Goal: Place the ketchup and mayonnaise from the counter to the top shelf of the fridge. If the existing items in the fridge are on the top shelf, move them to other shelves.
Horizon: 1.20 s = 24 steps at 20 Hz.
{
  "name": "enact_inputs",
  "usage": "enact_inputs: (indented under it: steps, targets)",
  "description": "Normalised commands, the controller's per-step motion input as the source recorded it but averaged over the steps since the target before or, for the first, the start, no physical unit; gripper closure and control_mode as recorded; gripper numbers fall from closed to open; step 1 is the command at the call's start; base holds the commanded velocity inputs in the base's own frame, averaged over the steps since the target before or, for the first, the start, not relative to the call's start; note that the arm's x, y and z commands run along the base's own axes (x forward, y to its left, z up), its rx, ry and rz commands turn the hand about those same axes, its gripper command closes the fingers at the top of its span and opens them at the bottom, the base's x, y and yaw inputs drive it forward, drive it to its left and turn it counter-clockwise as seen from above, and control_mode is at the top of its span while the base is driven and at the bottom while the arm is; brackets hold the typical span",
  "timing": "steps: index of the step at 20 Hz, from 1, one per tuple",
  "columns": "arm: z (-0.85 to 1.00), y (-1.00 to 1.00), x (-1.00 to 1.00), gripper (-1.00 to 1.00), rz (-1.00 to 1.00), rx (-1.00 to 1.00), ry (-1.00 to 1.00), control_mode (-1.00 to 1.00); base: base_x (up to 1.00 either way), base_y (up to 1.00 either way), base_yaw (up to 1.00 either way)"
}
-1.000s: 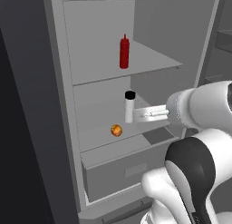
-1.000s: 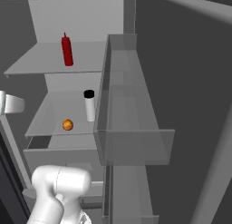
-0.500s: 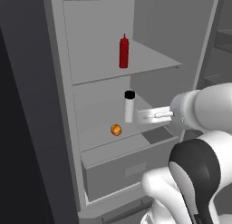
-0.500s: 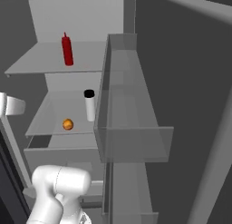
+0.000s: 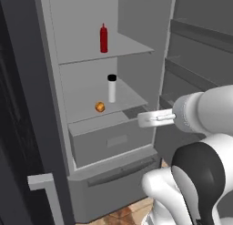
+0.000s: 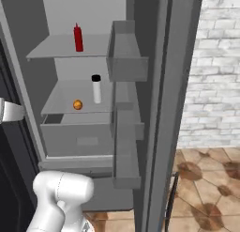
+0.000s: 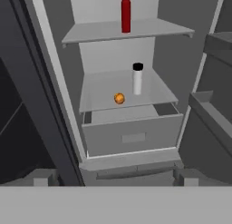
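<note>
- The fridge is seen standing open, its pale grey interior fitted with flat shelves above a grey drawer.
- A white brick wall and a brown tiled floor are shown to the right of the open fridge door in the right base view.
- The ketchup is set upright on the top shelf.
- The mayonnaise is placed upright on the shelf below, with the orange ball lying near it toward the front edge, apart from it.
- The gripper is held in front of the drawer's right end, outside the fridge, its fingers spread wide with nothing between them.
- Compared with a second ago, the gripper is found withdrawn from beside the mayonnaise to a spot lower and nearer the cameras, and the whole scene is shifted in both base views, so the base has been driven back.
</note>
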Motion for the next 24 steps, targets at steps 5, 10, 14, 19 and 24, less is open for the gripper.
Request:
enact_inputs:
  steps: [5, 10, 14, 19, 24]
  targets:
    - [0.00, 0.00, 0.00, -1.00, 0.00, 0.00, 0.00, 1.00, -1.00, 0.00, 0.00]
    - [0.00, 0.00, 0.00, -1.00, 0.00, 0.00, 0.00, 1.00, -1.00, 0.00, 0.07]
    - [0.00, 0.00, 0.00, -1.00, 0.00, 0.00, 0.00, 1.00, -1.00, 0.00, 0.24]
    - [0.00, 0.00, 0.00, -1.00, 0.00, 0.00, 0.00, 1.00, -1.00, -0.01, 0.46]
    - [0.00, 0.00, 0.00, -1.00, 0.00, 0.00, 0.00, 1.00, -1.00, -0.04, 0.62]
